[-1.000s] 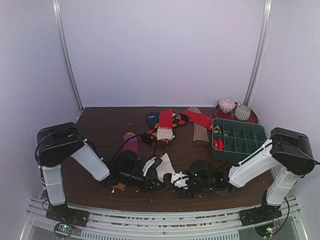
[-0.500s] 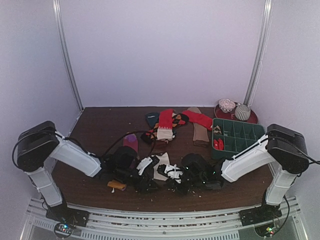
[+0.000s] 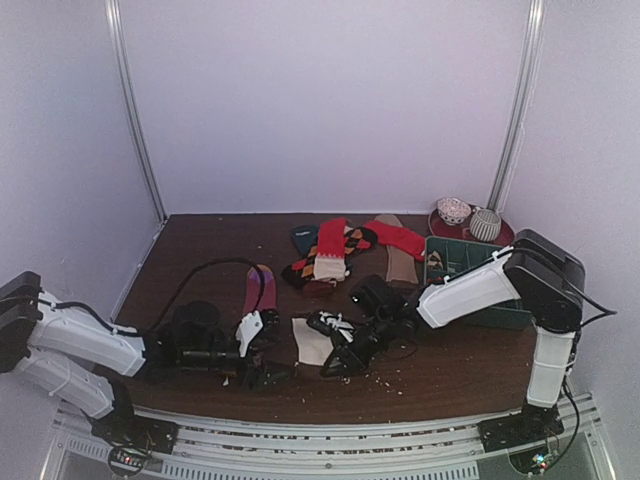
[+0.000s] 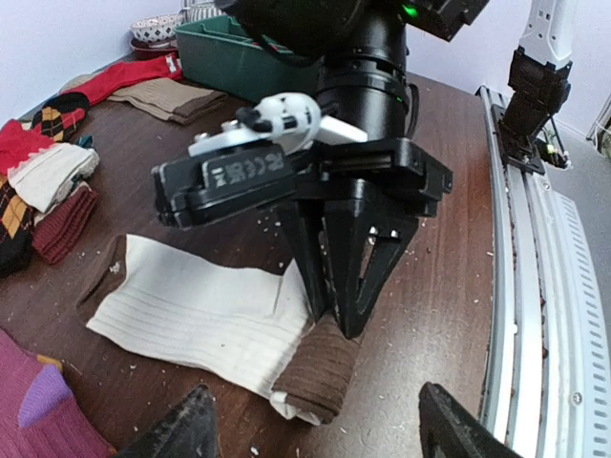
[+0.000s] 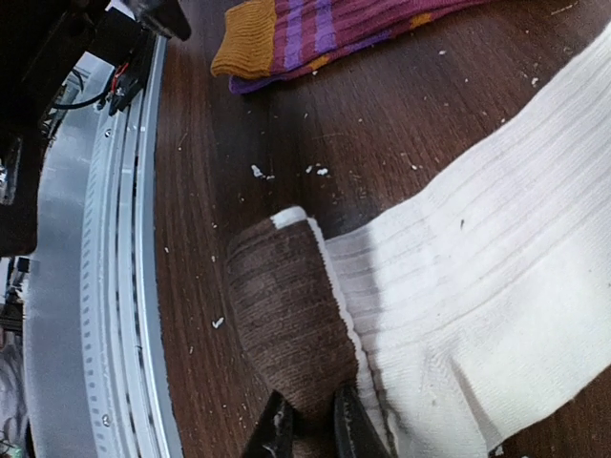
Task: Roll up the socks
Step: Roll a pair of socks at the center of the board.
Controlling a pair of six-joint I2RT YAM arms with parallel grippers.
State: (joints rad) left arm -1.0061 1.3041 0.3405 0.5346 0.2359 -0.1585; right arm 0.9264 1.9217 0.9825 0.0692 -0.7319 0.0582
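The right gripper (image 3: 335,358) is down at the table (image 3: 200,250) in the top view, its jaws pinched nearly shut on the near end of a cream sock (image 3: 312,338) lying flat at the front middle. The left gripper (image 3: 268,368) sits low just left of that sock, apart from it; this view does not show how far open it is. One purple sock (image 3: 258,290) lies beside the left arm. At the back is a loose heap of red, patterned and brown socks (image 3: 340,248), too overlapped to count. One green bin (image 3: 480,270) stands on the right, and behind it one plate (image 3: 505,238) carries a patterned bowl and a striped cup.

From the left wrist, the left gripper (image 4: 315,431) is spread wide and holds nothing. Ahead of it the right gripper (image 4: 339,315) points straight down, its two fingers clamped on the brown toe (image 4: 320,377) of the cream sock (image 4: 191,310), which is curled up off the wood.

From the right wrist, the right gripper (image 5: 312,431) has only a narrow gap, filled by the cloth where the brown toe (image 5: 282,315) meets the cream sock (image 5: 496,277). The purple sock (image 5: 325,33), with an orange cuff, lies well apart.
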